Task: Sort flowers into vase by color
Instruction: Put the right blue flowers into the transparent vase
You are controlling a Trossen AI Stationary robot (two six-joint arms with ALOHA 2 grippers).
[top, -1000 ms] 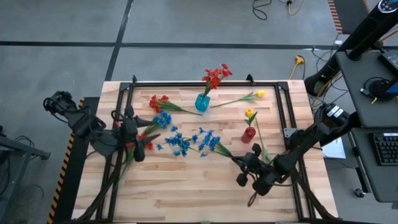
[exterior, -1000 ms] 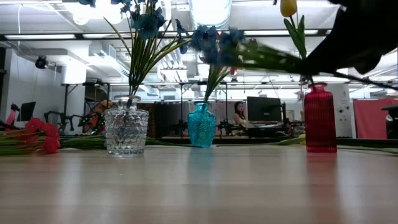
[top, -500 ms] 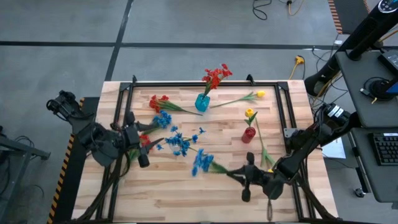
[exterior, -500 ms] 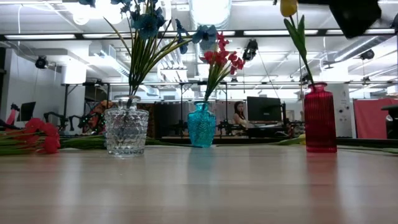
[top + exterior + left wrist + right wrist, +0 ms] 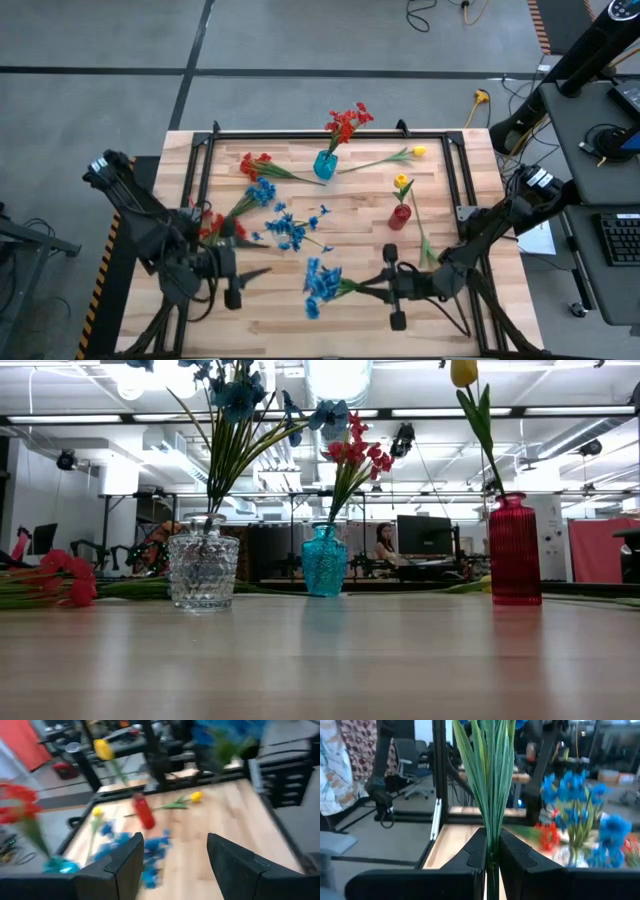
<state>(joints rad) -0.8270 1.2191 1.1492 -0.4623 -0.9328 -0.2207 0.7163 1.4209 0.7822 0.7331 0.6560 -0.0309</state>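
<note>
My right gripper (image 5: 382,285) is over the table's near right part, shut on a blue flower (image 5: 320,281) whose head points toward the table's left. My left gripper (image 5: 243,284) hangs open and empty over the near left part; its fingers stand apart in the left wrist view (image 5: 172,852). A clear vase (image 5: 203,570) holds blue flowers, a teal vase (image 5: 325,165) holds red ones, and a red vase (image 5: 400,216) holds a yellow one. Loose blue flowers (image 5: 290,231), red flowers (image 5: 255,160) and a yellow flower (image 5: 417,151) lie flat on the table. My right gripper pinches the blue flower's green stalk and long leaves (image 5: 491,847) between its two fingers, a short way from the head. The fingers lie about level and point toward the table's left; the stalk runs on past them that way. The flower is lifted clear of the table.
A black frame (image 5: 300,134) runs around the wooden table top. The three vases stand in the far half. The near strip of the table (image 5: 300,335) is bare wood. A person sits at a screen in the room beyond the table (image 5: 383,545).
My right gripper has carried the blue flower toward the table's near edge and left, turning until it points left; the flower head has swung from the table's middle to the near middle. My left gripper has moved toward the near edge.
</note>
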